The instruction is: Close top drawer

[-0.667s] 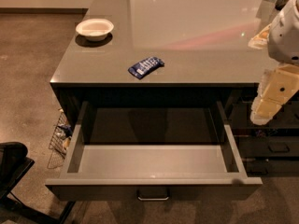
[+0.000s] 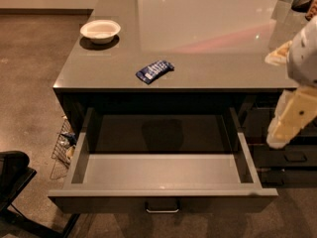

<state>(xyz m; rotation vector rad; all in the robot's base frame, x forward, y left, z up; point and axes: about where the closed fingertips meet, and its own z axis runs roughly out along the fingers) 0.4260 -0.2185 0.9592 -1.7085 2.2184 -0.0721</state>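
The top drawer (image 2: 163, 170) is pulled far out of the counter. It is wide and shallow, dark grey outside and lighter grey inside, and nothing lies in it. Its small silver bar handle (image 2: 162, 209) sits centred on the front panel at the bottom of the view. My gripper (image 2: 286, 125), cream-coloured, hangs at the right edge of the view, just past the drawer's right side wall and above the narrower drawers. It holds nothing that I can see and is apart from the drawer.
On the grey counter top (image 2: 208, 38) stand a white bowl (image 2: 100, 30) at the back left and a blue snack packet (image 2: 154, 70) near the front edge. Narrower dark drawers (image 2: 292, 157) sit at the right. A wire basket (image 2: 63, 145) and a black chair (image 2: 15, 175) are at the left.
My gripper has moved slightly down beside the drawer's right side. The drawer stands as far open as before.
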